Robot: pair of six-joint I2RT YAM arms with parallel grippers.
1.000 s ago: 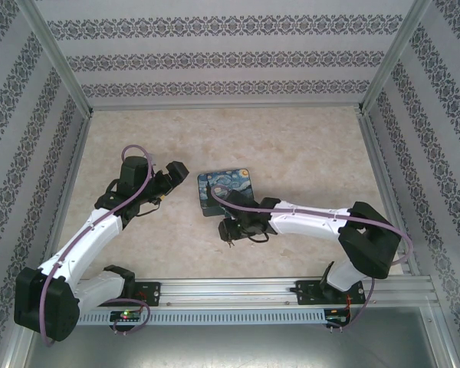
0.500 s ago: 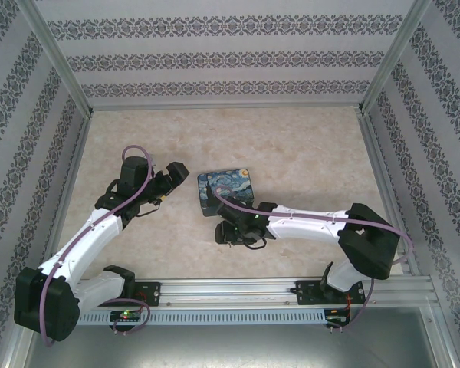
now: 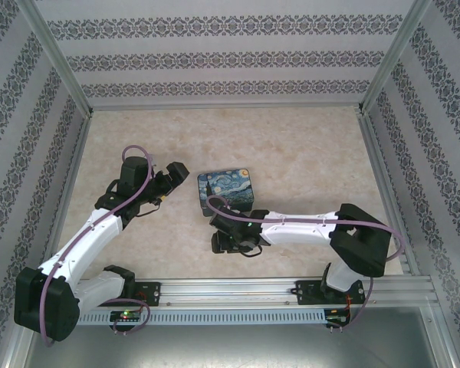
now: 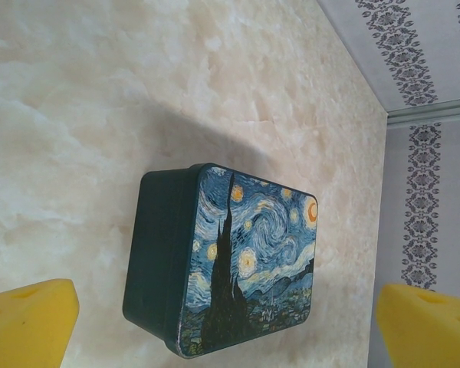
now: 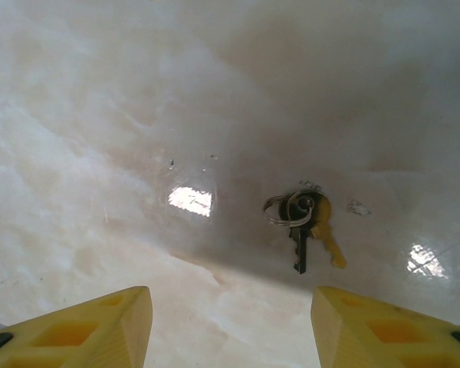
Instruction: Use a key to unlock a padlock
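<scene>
The right gripper point(image 5: 228, 318) is hovering partly open above the keys point(image 5: 303, 221), the left gripper point(image 4: 226, 330) gaping toward the tin point(image 4: 245, 261).

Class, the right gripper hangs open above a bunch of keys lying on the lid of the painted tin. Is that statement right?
One detail is wrong. The right gripper does hang open above the keys, but they lie on the bare table, not on the lid of the painted tin. The right wrist view shows this.
</scene>
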